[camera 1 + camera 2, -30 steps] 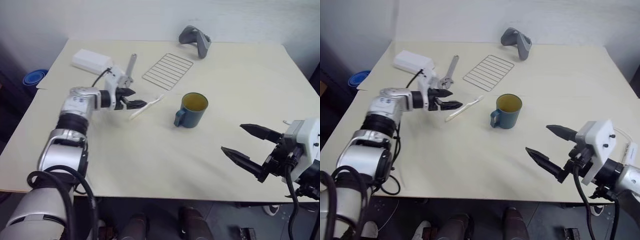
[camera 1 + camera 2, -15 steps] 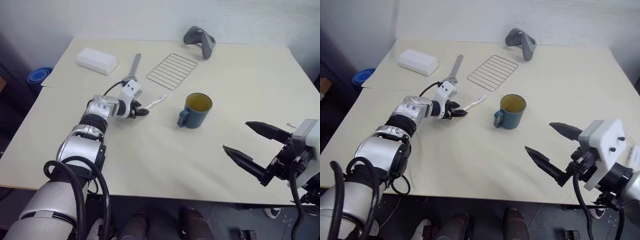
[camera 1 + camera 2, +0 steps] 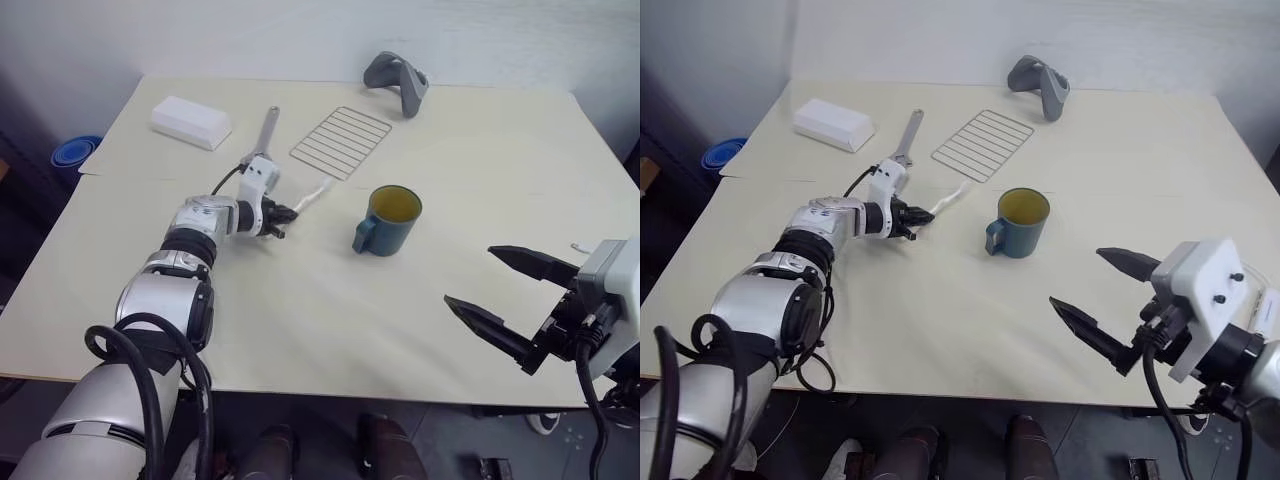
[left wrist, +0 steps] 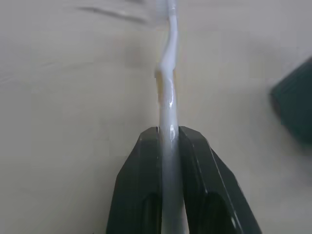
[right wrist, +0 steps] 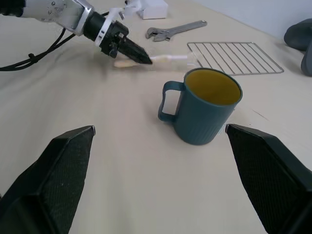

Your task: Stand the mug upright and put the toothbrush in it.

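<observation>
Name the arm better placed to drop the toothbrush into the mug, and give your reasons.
Left. Its claw is already shut on the toothbrush, beside the upright mug. The right claw hangs open, holding nothing, nearer the table's front edge; it would first have to take the brush over.

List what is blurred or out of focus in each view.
Left wrist view: the toothbrush blurs toward its far end and the mug is a soft smear. Right wrist view: the toothbrush looks smeared, while the mug is crisp. Head views: sharp except for the smeared toothbrush.
</observation>
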